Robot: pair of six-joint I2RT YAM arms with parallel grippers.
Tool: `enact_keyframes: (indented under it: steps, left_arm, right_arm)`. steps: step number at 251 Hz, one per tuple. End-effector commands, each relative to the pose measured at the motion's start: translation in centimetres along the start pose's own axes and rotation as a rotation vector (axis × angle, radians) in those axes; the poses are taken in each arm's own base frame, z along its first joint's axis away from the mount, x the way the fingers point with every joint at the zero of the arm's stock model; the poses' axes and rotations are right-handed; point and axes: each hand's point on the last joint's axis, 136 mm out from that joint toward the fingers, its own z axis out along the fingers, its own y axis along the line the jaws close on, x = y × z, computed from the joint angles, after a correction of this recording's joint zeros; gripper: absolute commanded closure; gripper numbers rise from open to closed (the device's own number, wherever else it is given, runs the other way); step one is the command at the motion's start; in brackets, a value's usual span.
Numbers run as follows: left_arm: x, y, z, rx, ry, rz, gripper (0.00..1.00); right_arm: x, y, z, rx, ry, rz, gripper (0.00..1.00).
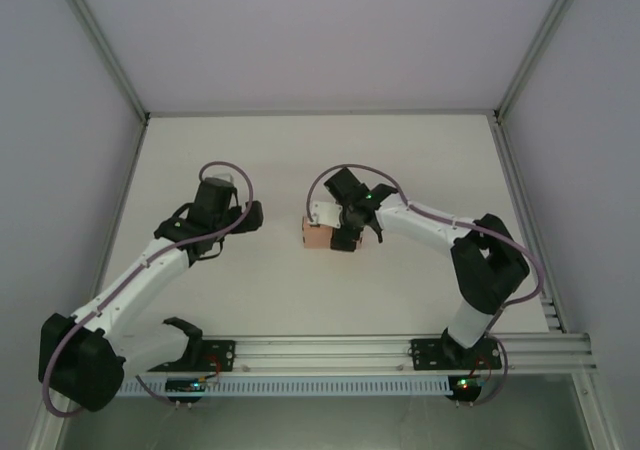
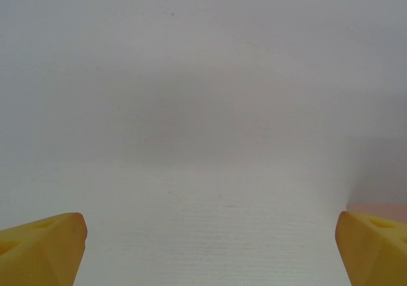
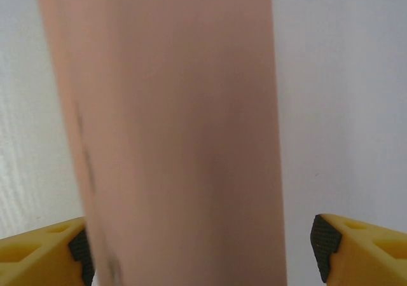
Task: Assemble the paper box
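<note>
White table (image 1: 300,160), boxed in by pale walls and a metal frame. Near its middle sits the box (image 1: 317,236), salmon-pink and folded into a small block. The right gripper (image 1: 338,238) is at the box from its 3 o'clock side, jaws wide and set around it. In the right wrist view the box is a blurred pink slab rising between the pads. The pad (image 3: 324,245) at its 3 o'clock stands apart from it, with table showing between. The pad (image 3: 81,251) at its 9 o'clock is at the box's edge and partly hidden, so contact cannot be told. The left gripper (image 1: 250,215) hangs at the box's 9 o'clock, apart from it, jaws wide over bare table.
</note>
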Motion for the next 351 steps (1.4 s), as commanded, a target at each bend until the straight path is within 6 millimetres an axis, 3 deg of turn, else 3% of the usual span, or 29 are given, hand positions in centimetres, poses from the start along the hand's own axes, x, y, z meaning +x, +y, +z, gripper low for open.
enact_keyframes:
  steps: [1,6,47,135,146,152,206,210,225,296,351]
  left_arm:
    - [0.2,0.9,-0.3,-0.032,0.001,-0.009,0.00]
    - [0.2,1.0,-0.3,-0.035,0.000,-0.011,0.00]
    - [0.2,1.3,-0.4,-0.051,0.000,-0.010,0.00]
    - [0.7,1.6,-0.3,-0.059,0.008,-0.018,0.00]
    - [0.8,1.7,-0.3,-0.060,0.011,-0.020,0.00]
    - [0.8,1.6,-0.3,-0.057,0.011,-0.022,0.00]
    - [1.3,1.6,-0.2,-0.050,0.020,-0.025,0.00]
    - [1.3,1.6,-0.2,-0.049,0.019,-0.025,0.00]
    - [1.4,1.5,-0.1,-0.043,0.023,-0.025,0.00]
    - [1.7,1.1,0.0,-0.013,0.031,-0.029,0.01]
    - [1.8,1.1,0.0,-0.009,0.038,-0.022,0.00]
  right_arm:
    - [-0.5,-2.2,0.4,0.150,0.050,-0.038,0.18]
    - [0.2,-1.6,1.1,0.149,0.077,-0.044,0.20]
    - [0.6,-2.5,2.0,0.266,0.153,-0.006,0.30]
    - [1.1,-4.1,2.7,0.512,0.307,0.052,0.26]
    - [1.4,-3.3,3.0,0.503,0.328,0.065,0.23]
    - [0.4,-3.5,2.6,0.510,0.309,0.085,0.22]
    - [-1.5,0.5,1.9,0.463,0.267,0.078,0.07]
    - [-0.7,1.2,2.3,0.448,0.286,0.065,0.05]
    - [-0.6,2.3,2.2,0.421,0.281,0.053,0.01]
    - [-0.1,6.9,2.2,0.238,0.244,-0.010,0.01]
    - [0.6,8.1,1.0,0.159,0.197,-0.020,0.01]
